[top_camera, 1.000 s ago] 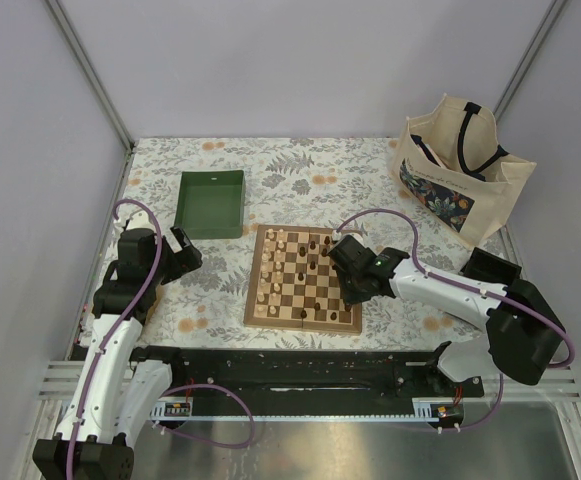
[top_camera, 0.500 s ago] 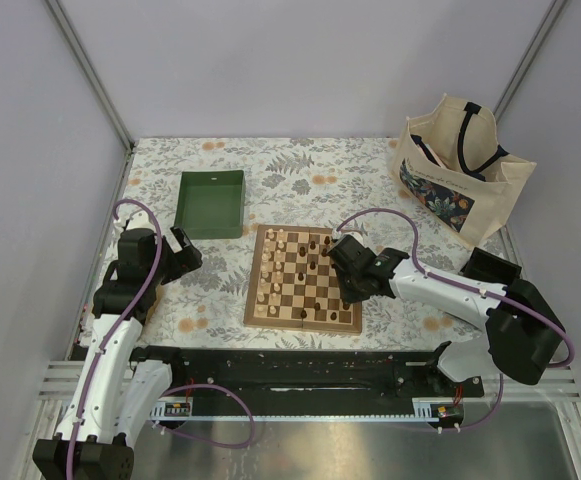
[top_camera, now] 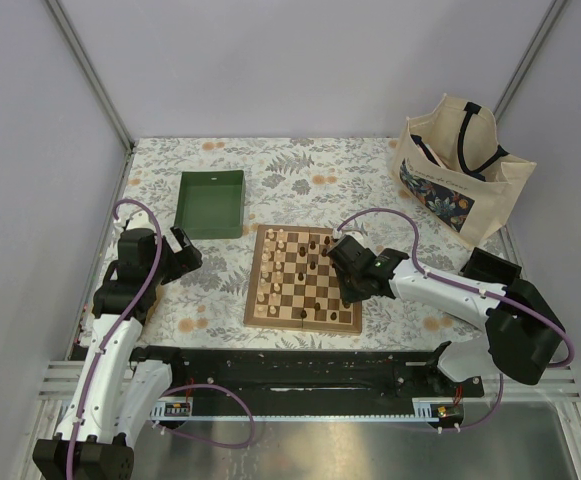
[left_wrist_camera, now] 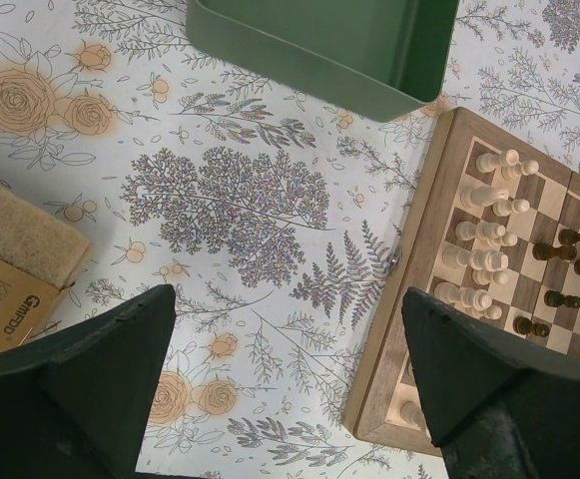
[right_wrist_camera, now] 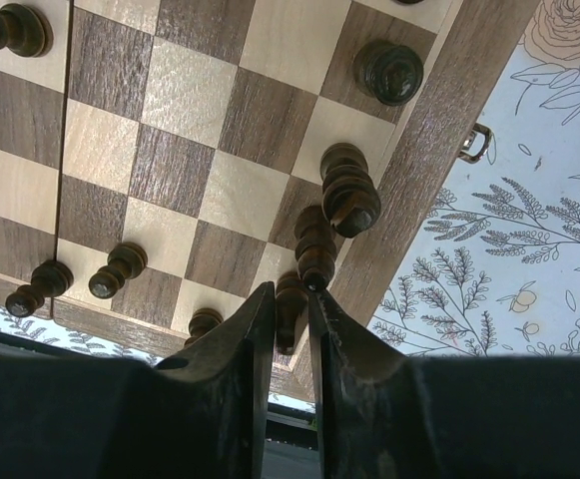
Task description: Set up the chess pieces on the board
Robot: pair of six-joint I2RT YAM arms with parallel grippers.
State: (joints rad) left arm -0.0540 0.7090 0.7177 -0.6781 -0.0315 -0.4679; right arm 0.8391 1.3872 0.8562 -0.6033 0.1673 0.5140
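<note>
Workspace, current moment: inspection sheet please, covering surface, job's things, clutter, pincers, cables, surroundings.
Surface: floral tablecloth, lying flat.
Job's things: chessboard open; pale chessmen along its left side, dark chessmen mid-board and right.
Clutter: green tray, tote bag, boxed sponge.
Pincers: left pincer open, off the board; right pincer part open over the dark chessmen at the board's edge.
Cables: purple cables looped on both arms.
Surroundings: plain walls, metal frame.
</note>
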